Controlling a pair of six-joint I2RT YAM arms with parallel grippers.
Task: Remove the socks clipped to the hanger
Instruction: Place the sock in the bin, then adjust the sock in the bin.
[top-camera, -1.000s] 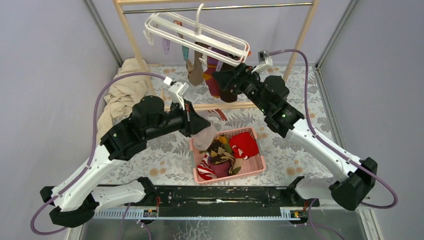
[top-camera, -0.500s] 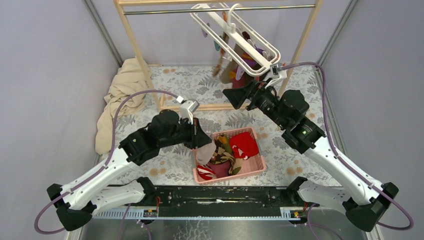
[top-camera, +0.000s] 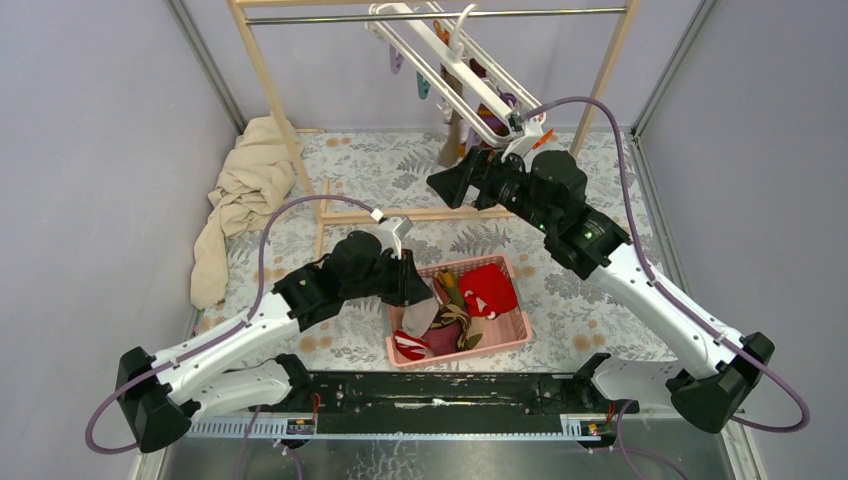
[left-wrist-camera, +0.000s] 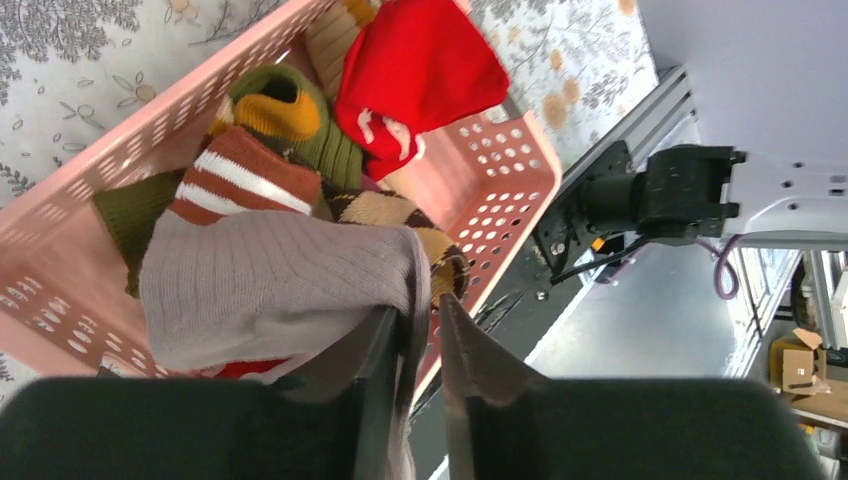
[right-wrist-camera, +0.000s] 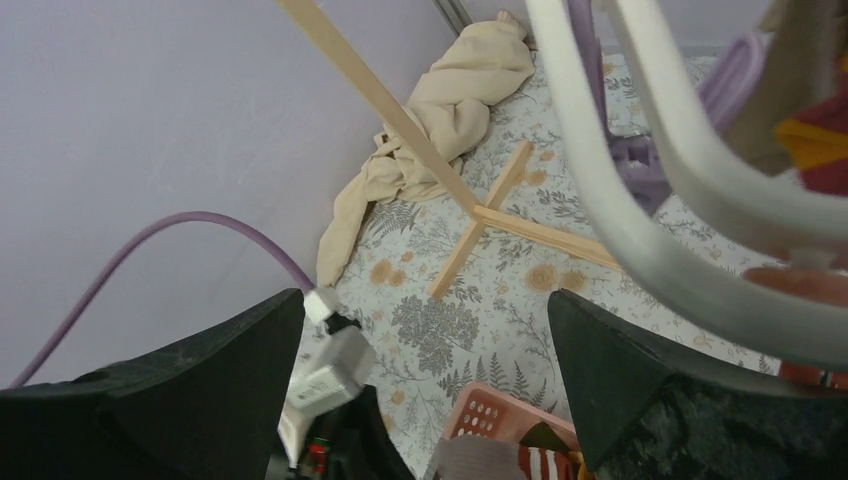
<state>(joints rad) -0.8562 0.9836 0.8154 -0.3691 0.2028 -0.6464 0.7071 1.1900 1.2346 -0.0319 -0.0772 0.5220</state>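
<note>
— Entry one, the basket?
— Basket (top-camera: 470, 351): on the table (top-camera: 600, 290), front centre, between both arms; loose socks (top-camera: 487, 288) heaped inside.
— The hanger?
— Hanger (top-camera: 470, 75): on the rail (top-camera: 300, 17), rear centre; clipped socks (top-camera: 455, 130) below it; right gripper (top-camera: 450, 185) under its near end.
— Remainder?
— Cloth heap (top-camera: 235, 200): rear left, left of the frame upright (top-camera: 265, 85). Left gripper (top-camera: 415, 290): over the basket's left end, held sock (left-wrist-camera: 280, 280) between its fingers.

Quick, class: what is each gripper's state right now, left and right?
Left gripper: opening around the grey sock over the pink basket.
Right gripper: open wide, holding nothing.
</note>
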